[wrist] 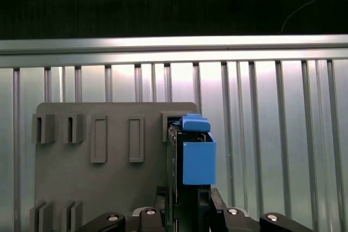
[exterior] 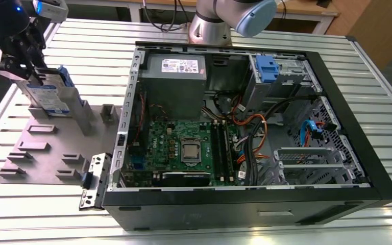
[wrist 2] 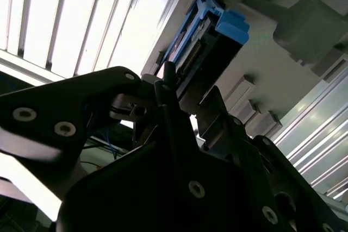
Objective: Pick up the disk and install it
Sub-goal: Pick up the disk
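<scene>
I see the pincer (exterior: pixel 34 77) clamped on the disk (exterior: pixel 51 99), which stands upright at the grey plate (exterior: pixel 53 153) on the counter (exterior: pixel 39 214), at ten o'clock from the open case (exterior: pixel 250 206).

The holder plate (exterior: pixel 46 153) lies on the bench (exterior: pixel 32 214), to the exterior view's left of the open computer case (exterior: pixel 371 153). The disk (exterior: pixel 49 97) stands upright at the plate's far end, clamped between the jaws of the gripper (exterior: pixel 32 76).
</scene>
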Motion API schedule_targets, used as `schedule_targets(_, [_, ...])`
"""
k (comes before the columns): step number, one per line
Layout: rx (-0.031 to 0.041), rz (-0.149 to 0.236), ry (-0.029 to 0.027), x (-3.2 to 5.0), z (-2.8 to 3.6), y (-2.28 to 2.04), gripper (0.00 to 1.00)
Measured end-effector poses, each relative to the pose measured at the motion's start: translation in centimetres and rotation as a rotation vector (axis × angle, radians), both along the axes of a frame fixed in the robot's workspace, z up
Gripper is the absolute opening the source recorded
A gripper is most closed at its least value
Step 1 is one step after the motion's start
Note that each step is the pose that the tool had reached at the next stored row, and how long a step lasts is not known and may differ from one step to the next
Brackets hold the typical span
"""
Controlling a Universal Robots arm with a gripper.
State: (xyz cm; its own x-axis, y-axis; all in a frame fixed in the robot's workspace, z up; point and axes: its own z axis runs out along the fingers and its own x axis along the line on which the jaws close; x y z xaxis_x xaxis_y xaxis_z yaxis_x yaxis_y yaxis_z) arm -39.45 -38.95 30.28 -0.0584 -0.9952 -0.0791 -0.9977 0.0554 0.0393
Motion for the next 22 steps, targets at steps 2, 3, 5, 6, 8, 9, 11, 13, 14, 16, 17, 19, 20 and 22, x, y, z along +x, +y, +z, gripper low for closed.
schedule_targets(2, [0.0000, 0.000, 0.0000, 0.00, 0.00, 0.14, 0.42])
schedule_targets(3, [0.0000, 0.000, 0.0001, 0.00, 0.00, 0.23, 0.42])
schedule_targets(5, [0.0000, 0.000, 0.0000, 0.00, -0.01, 0.43, 0.42])
schedule_targets(6, [0.0000, 0.000, 0.0001, 0.00, -0.01, 0.50, 0.42])
schedule_targets(8, [0.0000, 0.000, 0.0000, 0.00, -0.02, 0.58, 0.42])
schedule_targets(9, [0.0002, 0.000, -0.0001, 0.01, -0.04, 0.61, 0.42])
schedule_targets(11, [0.0005, 0.000, 0.0000, 0.00, -0.06, 0.67, 0.42])
schedule_targets(13, [0.0005, 0.000, 0.0001, 0.00, -0.06, 0.69, 0.42])
schedule_targets(14, [0.0004, 0.000, 0.0002, 0.00, -0.06, 0.68, 0.42])
schedule_targets(16, [0.0005, 0.000, 0.0002, 0.01, -0.07, 0.69, 0.42])
schedule_targets(17, [0.0002, 0.000, 0.0001, 0.01, -0.10, 0.69, 0.42])
schedule_targets(19, [-0.0011, 0.000, 0.0000, 0.01, -0.16, 0.69, 0.42])
schedule_targets(20, [-0.0020, 0.000, 0.0002, 0.00, -0.17, 0.69, 0.42])
schedule_targets(22, [-0.0046, 0.000, 0.0000, 0.00, -0.19, 0.69, 0.42])
